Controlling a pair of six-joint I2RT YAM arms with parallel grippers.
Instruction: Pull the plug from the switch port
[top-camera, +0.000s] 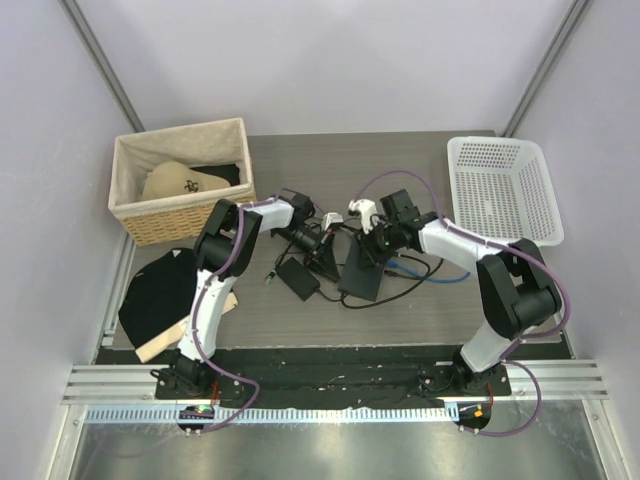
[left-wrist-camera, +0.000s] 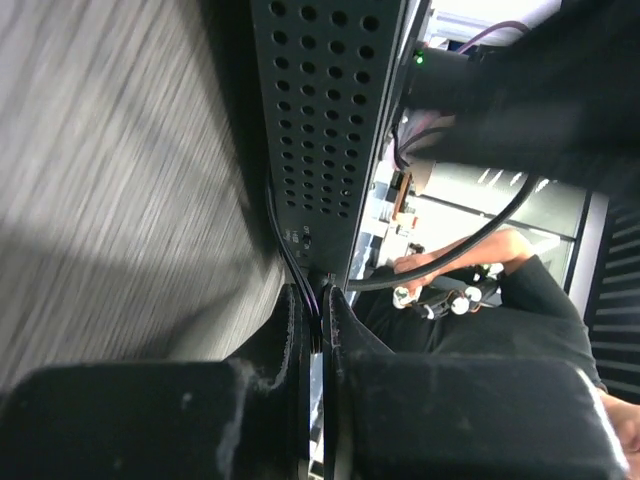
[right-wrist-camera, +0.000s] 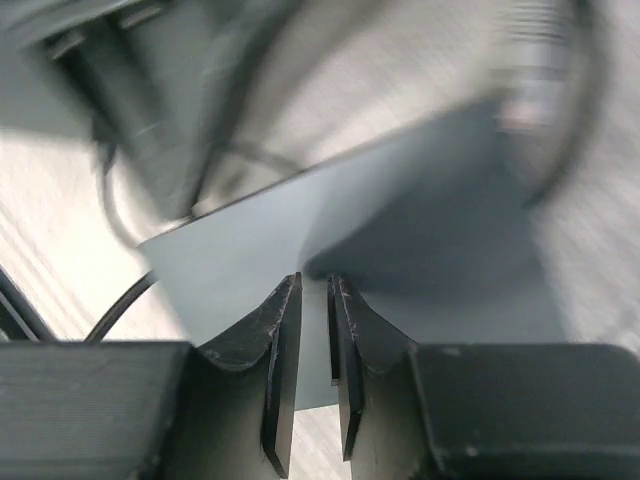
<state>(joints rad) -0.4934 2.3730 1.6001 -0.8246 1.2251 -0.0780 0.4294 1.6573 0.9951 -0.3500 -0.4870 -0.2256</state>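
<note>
Your right tool (right-wrist-camera: 315, 282) is partly open over the switch (top-camera: 362, 275), the flat black box lying mid-worktop. In the right wrist view the fingers (right-wrist-camera: 283, 370) stand close together, with nothing between them and the panel's flat face beyond their tips. That view is smeared, so nothing finer on the panel can be read.

Your left tool (left-wrist-camera: 318, 300) sits at the near left corner of the box, beside its perforated face. Its fingers are drawn nearly together on thin dark cords (left-wrist-camera: 285, 245) that run down along the panel edge and into the gap (one strand shows a violet-blue tint, but you cannot tell from it which cable it is).

The plug itself cannot be made out in any view. The blue cable (top-camera: 408, 267) lies on the worktop (top-camera: 300, 170) just right of the switch, passing under your right forearm. Its end toward the box is hidden by the right tool, so you cannot tell whether it is seated in the switch port.

The adapter brick (top-camera: 298, 277) rests just left of the switch, apart from it, with black cords looping between the two. A wicker basket (top-camera: 170, 222) stands at the far left of the worktop and a white plastic basket (top-camera: 497, 142) at the far right, both well apart from the switch. A black cloth (top-camera: 160, 290) lies at the left edge beside your left arm.
</note>
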